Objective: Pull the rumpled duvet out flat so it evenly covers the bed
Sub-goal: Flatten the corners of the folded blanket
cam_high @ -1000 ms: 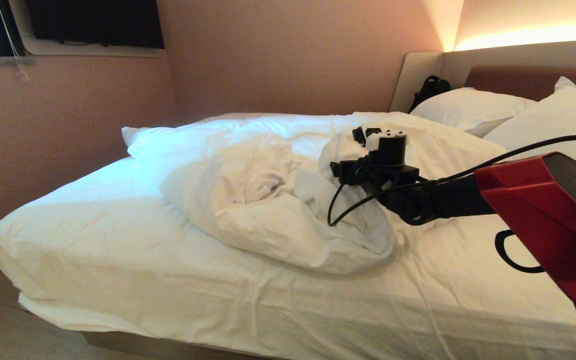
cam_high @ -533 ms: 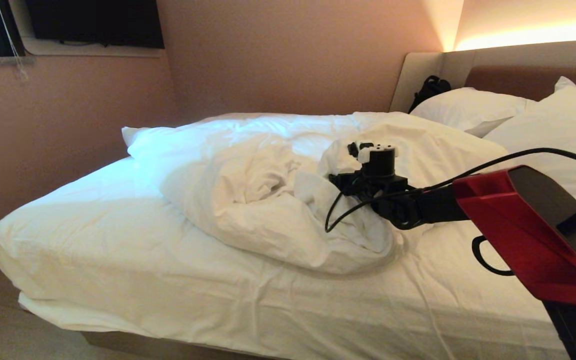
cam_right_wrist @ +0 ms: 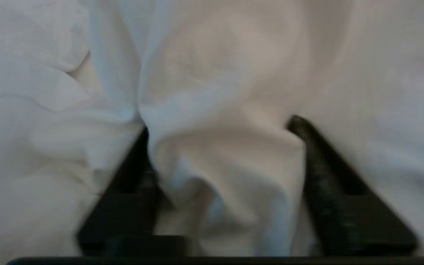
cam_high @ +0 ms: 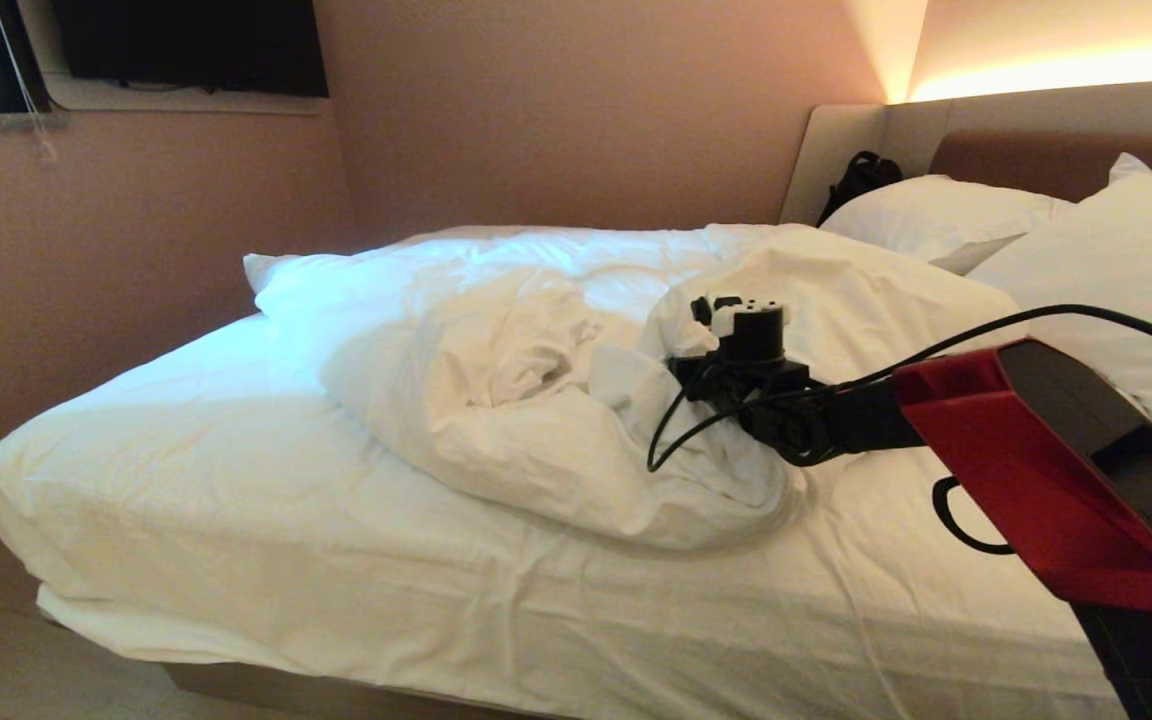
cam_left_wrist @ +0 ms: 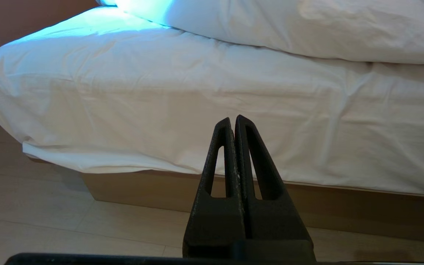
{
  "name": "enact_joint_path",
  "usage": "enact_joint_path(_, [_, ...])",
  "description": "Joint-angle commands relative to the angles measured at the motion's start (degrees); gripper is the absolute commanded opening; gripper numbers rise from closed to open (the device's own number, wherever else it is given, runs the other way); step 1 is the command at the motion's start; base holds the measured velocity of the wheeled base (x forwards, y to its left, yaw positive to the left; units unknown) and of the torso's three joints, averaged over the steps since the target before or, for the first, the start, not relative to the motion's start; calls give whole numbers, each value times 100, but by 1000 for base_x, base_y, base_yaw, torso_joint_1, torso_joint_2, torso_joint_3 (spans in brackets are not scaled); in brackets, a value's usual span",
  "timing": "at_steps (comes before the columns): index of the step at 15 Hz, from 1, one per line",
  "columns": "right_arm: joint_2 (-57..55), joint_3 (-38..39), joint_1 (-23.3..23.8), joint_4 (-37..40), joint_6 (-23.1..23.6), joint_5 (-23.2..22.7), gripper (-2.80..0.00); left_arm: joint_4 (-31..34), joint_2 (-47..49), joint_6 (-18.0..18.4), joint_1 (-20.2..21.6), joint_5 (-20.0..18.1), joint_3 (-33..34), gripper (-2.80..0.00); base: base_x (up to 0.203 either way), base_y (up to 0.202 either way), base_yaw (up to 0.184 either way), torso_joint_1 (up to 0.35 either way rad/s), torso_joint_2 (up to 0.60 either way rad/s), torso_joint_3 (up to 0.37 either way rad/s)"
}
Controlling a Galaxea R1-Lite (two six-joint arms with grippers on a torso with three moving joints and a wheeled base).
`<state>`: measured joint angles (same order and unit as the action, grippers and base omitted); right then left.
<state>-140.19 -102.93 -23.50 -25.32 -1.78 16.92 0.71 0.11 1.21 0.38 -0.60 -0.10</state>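
Note:
The white duvet (cam_high: 516, 400) lies bunched in a puffy heap across the middle of the bed (cam_high: 236, 520), leaving the sheet bare along the near side. My right gripper (cam_high: 688, 352) is pushed into the heap's right part. In the right wrist view it (cam_right_wrist: 219, 123) is open, its black fingers (cam_right_wrist: 318, 176) wide apart, and a thick fold of the duvet (cam_right_wrist: 226, 165) bulges between them and touches both. My left gripper (cam_left_wrist: 233, 119) is shut and empty, parked low beside the bed's near side, above the floor.
Two white pillows (cam_high: 936, 215) (cam_high: 1116, 240) lean on the padded headboard (cam_high: 1036, 130) at the right. A black bag (cam_high: 861, 175) sits in the far corner by the headboard. The pink wall (cam_high: 136, 230) runs close along the bed's far-left side. The tan base (cam_left_wrist: 142, 187) meets a pale floor (cam_left_wrist: 50, 221).
My right arm has come down and leftward, sinking the gripper deeper into the heap's folds. The duvet has dented slightly around it. The left gripper has not moved.

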Motion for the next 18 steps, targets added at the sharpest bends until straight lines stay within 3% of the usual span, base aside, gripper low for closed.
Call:
enact_joint_path(1, [1,1,-5,-25,-7,13,-280,0,-2,2,6,7,1,-280,0,0,0,0,0,0])
enact_joint_path(11, [141,18,-5,-25,-15,22,-280,0,-2,2,6,-2,1,-280,0,0,0,0,0,0])
enact_joint_path(18, [1183,471,29,238,-1,68,-280,0,-2,2,6,-1,1,-280,0,0,0,0,0,0])
